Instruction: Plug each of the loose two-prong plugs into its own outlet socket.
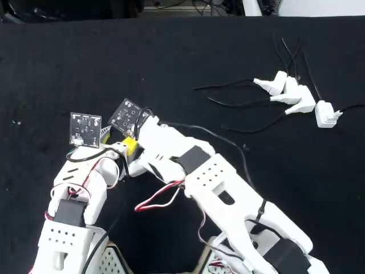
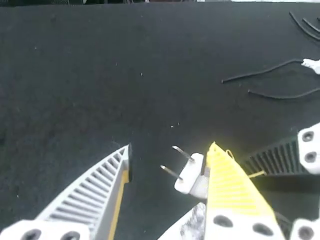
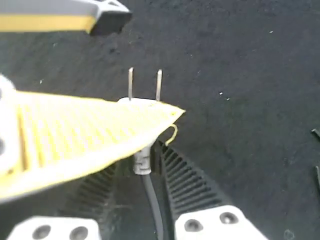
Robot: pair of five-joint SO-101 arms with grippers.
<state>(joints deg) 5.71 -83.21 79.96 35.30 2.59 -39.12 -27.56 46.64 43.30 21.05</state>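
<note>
A white two-prong plug (image 3: 144,102) on a black cord is pinched between the dark ribbed fingers (image 3: 182,175) of my right gripper (image 3: 142,150), which is shut on it, prongs pointing away from the wrist. In the left wrist view the same plug (image 2: 191,174) lies against the yellow finger (image 2: 227,185) of my left gripper (image 2: 169,150), whose jaws stand wide apart, open. From above, both grippers meet left of centre, left gripper (image 1: 118,140) beside right gripper (image 1: 134,157). Other white plugs (image 1: 288,91) with black cords lie at the far right.
A small white block (image 1: 325,114) sits beside the plugs at the far right, with black cords (image 1: 228,87) trailing leftward from them. The black table (image 1: 188,57) stretches bare behind the grippers. A cord (image 1: 228,142) runs along the right arm.
</note>
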